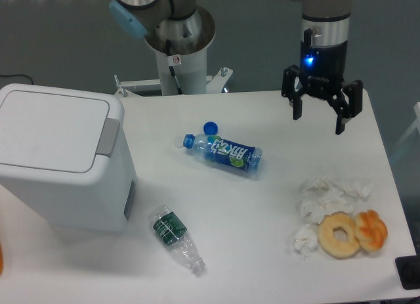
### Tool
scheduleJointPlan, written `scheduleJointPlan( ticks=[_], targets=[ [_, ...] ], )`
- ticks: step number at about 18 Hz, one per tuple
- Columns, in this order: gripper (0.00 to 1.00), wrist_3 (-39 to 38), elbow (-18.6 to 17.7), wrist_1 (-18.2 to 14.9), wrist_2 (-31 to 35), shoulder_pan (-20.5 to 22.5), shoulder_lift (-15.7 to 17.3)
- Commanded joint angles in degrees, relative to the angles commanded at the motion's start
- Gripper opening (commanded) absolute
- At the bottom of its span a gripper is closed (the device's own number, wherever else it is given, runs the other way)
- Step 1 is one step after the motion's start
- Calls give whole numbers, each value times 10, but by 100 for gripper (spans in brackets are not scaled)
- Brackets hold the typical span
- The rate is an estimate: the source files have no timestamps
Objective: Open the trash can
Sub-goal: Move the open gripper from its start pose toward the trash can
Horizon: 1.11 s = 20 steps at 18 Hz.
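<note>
Your gripper (322, 117) hangs with fingers spread wide and empty, well right of the closed trash can (62, 156).

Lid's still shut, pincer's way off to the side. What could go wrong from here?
1. The open pincer must cross over the blue bottle and loose cap; a low path may knock them.
2. The grey tab on the trash can is narrow; a miss presses the lid instead.
</note>
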Motion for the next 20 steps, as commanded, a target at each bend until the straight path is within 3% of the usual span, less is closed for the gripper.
scheduleJointPlan(
  ticks=[9,20],
  targets=[
    [100,-15,7,-1,2,-16,-3],
    [100,-183,28,-2,-10,-61,-2]
  ],
)
